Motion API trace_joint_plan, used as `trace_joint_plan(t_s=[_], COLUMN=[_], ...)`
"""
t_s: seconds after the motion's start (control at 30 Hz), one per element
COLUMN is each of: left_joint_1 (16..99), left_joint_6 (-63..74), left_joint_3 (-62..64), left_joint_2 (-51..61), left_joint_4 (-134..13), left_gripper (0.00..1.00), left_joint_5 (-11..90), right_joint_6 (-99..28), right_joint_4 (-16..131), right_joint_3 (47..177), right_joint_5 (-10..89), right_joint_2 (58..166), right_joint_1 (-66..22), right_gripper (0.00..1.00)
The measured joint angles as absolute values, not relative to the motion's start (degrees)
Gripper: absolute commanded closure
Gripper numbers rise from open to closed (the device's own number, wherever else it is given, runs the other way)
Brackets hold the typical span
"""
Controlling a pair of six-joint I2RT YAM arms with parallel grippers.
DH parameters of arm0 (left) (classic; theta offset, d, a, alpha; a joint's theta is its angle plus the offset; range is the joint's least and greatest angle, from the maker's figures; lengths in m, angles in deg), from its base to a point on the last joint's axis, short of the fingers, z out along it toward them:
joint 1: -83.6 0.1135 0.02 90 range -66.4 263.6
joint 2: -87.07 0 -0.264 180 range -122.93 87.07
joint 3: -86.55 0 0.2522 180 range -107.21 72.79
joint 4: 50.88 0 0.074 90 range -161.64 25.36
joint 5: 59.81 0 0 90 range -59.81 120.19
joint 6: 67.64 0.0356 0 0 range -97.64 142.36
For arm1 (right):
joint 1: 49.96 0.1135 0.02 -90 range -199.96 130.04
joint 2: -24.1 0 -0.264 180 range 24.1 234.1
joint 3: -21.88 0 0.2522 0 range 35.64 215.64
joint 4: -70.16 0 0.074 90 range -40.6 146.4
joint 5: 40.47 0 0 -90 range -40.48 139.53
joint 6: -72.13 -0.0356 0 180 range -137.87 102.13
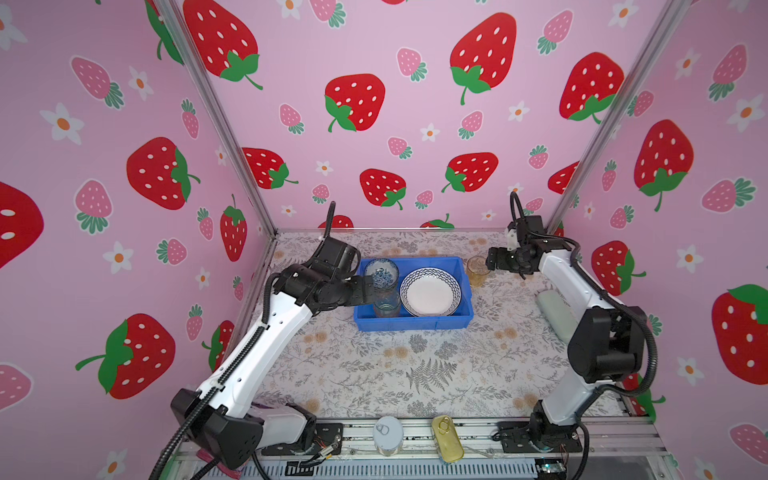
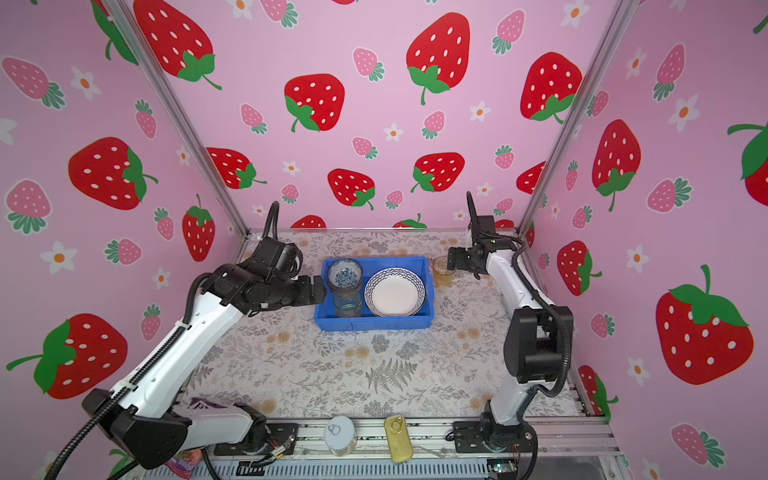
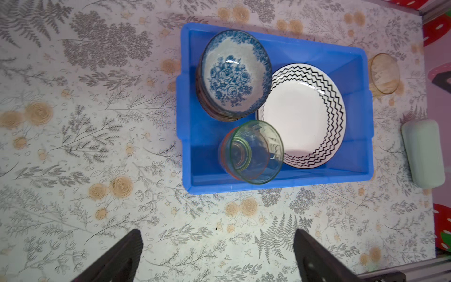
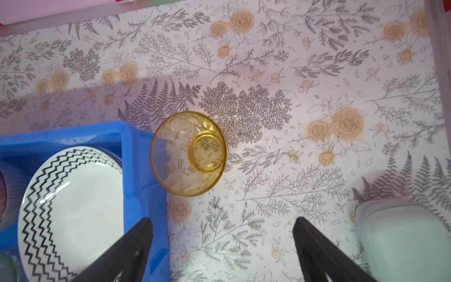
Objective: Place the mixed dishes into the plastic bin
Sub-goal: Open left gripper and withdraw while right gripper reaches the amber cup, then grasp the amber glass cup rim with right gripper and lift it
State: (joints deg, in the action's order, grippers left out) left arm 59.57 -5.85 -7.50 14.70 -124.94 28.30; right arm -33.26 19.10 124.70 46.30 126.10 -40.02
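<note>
Risk: amber tumbler (image 4: 188, 153) stood on table (image 4: 317, 73) toward far edge, just beside blue bin (image 4: 144, 171) right wall; right gripper (image 4: 222, 219), jaws apart, hovered close by; bin-side finger (image 4: 131, 246) could catch bin rim, tip tumbler; left gripper (image 3: 217, 231) apart, empty.

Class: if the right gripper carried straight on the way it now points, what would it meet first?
Probably the amber tumbler, standing upright just outside the blue bin. It lies ahead of the open right gripper, roughly in line with it, though the gripper's height above it is hard to judge.
</note>
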Motion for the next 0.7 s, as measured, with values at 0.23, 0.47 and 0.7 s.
trace_joint_plan(t_s=[0.23,0.47,0.7], left_joint_1=[64.8,66.6,67.3], left_joint_6=[-5.9,-6.0,-6.0], left_joint_3=[-0.4,1.2,3.0], left_joint_2=[22.7,25.9,27.2], left_joint_4=[-128.1,-129.6,-130.2], left_gripper=[0.01,0.01,0.01], left_joint_5=[28.3,28.3,28.3], right_joint_6=[-33.3,-33.5,-33.9], right_joint_4=[18.9,18.8,19.1], right_joint_3=[132.8,133.4,133.1], right_joint_5=[46.7,46.5,46.5], right_joint_2=[134.7,138.2,138.5], right_joint_1=[-40.0,-40.0,-40.0], right_gripper=[0.27,0.4,0.48])
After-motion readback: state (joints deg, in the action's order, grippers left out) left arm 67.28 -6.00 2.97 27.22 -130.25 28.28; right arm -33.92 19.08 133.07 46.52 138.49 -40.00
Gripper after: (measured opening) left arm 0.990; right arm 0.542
